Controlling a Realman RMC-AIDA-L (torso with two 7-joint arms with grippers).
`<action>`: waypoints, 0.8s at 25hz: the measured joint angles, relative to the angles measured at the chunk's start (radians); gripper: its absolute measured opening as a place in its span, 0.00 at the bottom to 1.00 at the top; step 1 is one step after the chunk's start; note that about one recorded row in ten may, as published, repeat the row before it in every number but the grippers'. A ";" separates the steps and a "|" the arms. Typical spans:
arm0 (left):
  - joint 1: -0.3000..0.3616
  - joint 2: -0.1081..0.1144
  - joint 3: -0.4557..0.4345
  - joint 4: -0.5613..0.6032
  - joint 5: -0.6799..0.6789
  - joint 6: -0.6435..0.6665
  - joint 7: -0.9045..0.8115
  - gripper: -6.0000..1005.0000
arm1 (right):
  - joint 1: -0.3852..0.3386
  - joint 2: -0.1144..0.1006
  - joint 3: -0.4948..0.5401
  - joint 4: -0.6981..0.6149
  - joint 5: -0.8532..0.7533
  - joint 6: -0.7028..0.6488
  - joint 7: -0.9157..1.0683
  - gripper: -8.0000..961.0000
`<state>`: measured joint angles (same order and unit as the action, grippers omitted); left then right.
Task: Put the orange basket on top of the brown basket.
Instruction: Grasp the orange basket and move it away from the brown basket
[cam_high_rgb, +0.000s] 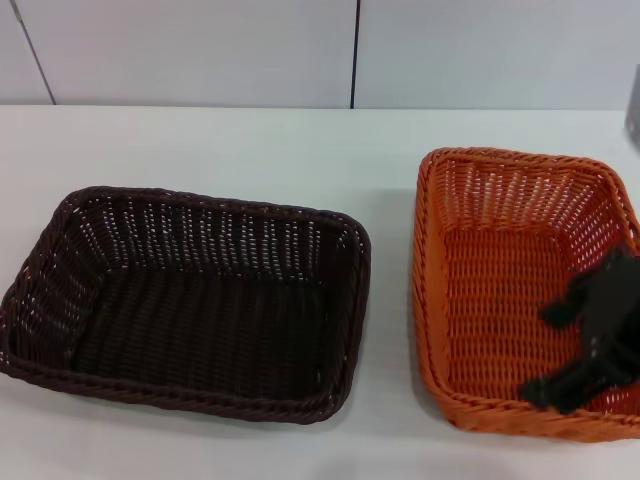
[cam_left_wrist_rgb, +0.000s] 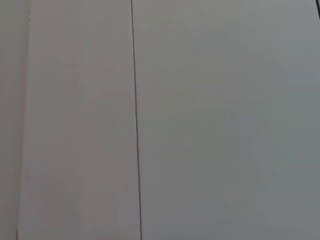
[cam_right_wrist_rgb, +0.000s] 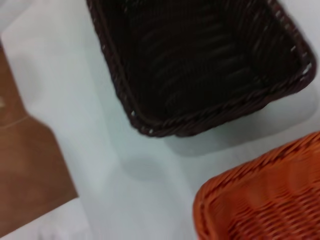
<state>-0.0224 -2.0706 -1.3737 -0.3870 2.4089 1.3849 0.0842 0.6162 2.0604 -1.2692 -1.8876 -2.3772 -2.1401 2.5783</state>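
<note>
The orange basket stands on the white table at the right. The brown basket stands to its left, a small gap between them. My right gripper hangs over the inside of the orange basket, near its front right corner. Its two black fingers are spread apart; one fingertip lies close to the front rim. It holds nothing. The right wrist view shows a corner of the brown basket and a corner of the orange basket. My left gripper is out of view.
The white table runs back to a pale panelled wall, which fills the left wrist view. In the right wrist view the table's edge and brown floor show beside the brown basket.
</note>
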 joint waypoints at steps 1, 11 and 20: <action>-0.001 0.000 -0.001 0.000 0.000 -0.006 0.001 0.72 | -0.001 0.001 -0.008 0.018 -0.001 0.001 -0.003 0.76; -0.011 0.000 0.001 0.010 -0.002 -0.036 -0.002 0.72 | -0.003 0.012 -0.132 0.204 -0.095 0.090 -0.038 0.76; -0.016 0.003 0.002 0.011 -0.002 -0.045 -0.002 0.72 | 0.022 0.013 -0.229 0.346 -0.140 0.182 -0.036 0.75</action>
<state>-0.0379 -2.0675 -1.3713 -0.3761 2.4067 1.3398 0.0823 0.6385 2.0739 -1.4983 -1.5418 -2.5172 -1.9576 2.5428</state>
